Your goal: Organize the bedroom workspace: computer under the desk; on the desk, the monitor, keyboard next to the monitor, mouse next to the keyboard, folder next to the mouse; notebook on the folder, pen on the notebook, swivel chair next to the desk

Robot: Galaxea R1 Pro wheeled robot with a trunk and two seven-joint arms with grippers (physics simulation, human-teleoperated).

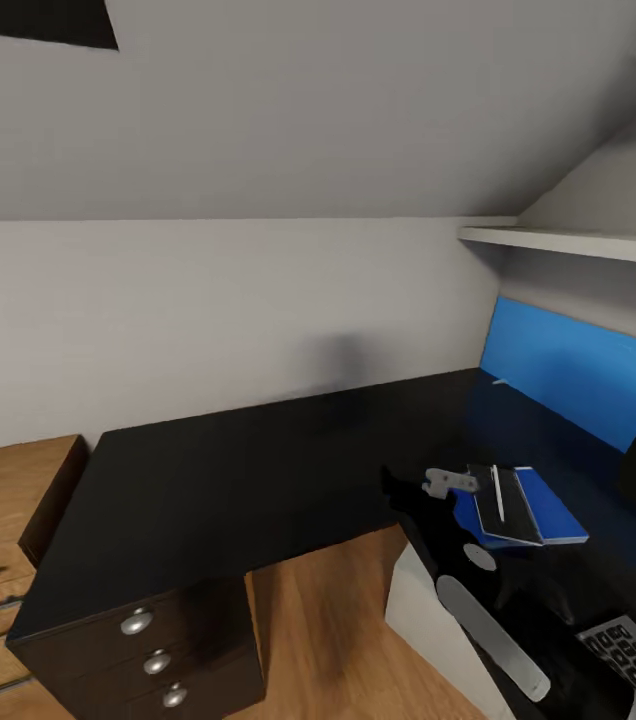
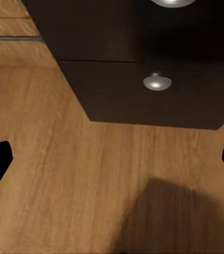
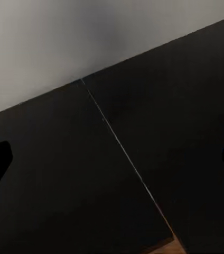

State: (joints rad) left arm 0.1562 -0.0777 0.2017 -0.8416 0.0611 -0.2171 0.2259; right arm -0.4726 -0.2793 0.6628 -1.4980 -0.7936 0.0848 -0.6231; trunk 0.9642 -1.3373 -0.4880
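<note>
On desk [image 1: 258,470], folder [image 1: 553,510] just beside right claw [image 1: 448,483], claw spread apart

No readable text is found in any view.
No lettering, brand or number can be made out on the keyboard [image 1: 630,655], whose keys are too small and blurred to be read; the notebook [image 1: 503,503], the folder [image 1: 552,507] and the drawer unit [image 1: 153,655] are seen to be plain and unmarked.
</note>
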